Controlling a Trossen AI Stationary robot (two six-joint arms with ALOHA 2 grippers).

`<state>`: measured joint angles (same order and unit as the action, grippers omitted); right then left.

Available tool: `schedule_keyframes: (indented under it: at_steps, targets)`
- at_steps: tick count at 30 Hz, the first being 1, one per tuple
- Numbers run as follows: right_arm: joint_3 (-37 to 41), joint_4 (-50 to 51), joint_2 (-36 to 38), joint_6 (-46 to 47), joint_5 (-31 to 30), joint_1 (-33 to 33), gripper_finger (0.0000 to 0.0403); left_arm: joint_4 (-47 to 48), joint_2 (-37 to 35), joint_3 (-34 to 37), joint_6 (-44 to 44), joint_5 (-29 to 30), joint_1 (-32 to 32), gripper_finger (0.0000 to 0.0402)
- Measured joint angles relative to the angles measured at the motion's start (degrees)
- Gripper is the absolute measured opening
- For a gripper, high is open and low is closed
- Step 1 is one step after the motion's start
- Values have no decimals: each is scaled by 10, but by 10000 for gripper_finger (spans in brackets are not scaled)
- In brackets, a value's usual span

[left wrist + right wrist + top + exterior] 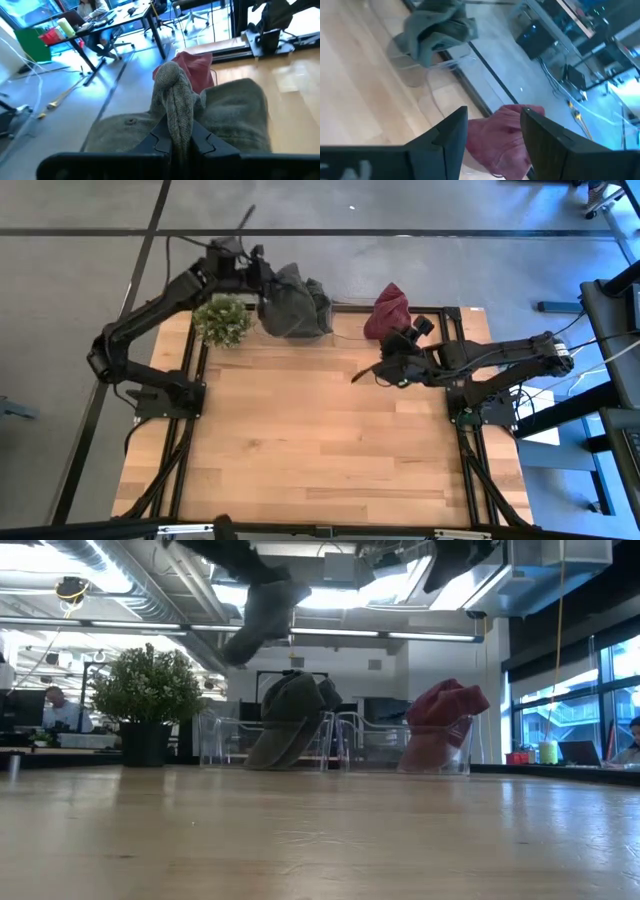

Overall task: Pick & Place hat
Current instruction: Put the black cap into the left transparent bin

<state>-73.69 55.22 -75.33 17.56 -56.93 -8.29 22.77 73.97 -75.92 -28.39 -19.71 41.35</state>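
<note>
The left gripper point(180, 142) pinches the green hat point(293, 302) at 12 o'clock. The right gripper point(492, 131) is part open above the red hat point(388, 310).

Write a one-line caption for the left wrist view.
Left gripper pinching a fold of the grey-green hat, with the red hat just beyond it.

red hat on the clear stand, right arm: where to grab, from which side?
Judgement: pinch the bunched crown at the top of the red hat, coming down from above. It drapes over a clear stand with the fabric peaking up, and the right claw hangs open over it, so its fingers can straddle that fold.
</note>
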Motion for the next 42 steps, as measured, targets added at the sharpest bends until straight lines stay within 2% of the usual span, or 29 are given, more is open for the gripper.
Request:
schedule_keyframes:
  at_steps: [6, 12, 17, 30, 38, 42]
  targets:
    - [0, -1, 0, 43, 0, 49, 184, -20, -1, 16, -8, -105, 73, 11]
    - [0, -2, 0, 89, 1, 86, 184, -162, 0, 115, 28, -153, 112, 8]
    - [0, -10, 0, 92, 1, 101, 184, -275, 1, 179, 52, -186, 130, 9]
    - [0, -52, 0, 93, 47, 107, 184, -409, 25, 292, 37, -190, 141, 12]
    - [0, -76, 0, 94, 77, 107, 184, -444, 74, 296, 1, -191, 125, 12]
    - [0, -79, 0, 108, 77, 107, 184, -442, 95, 296, -52, -186, 120, 15]
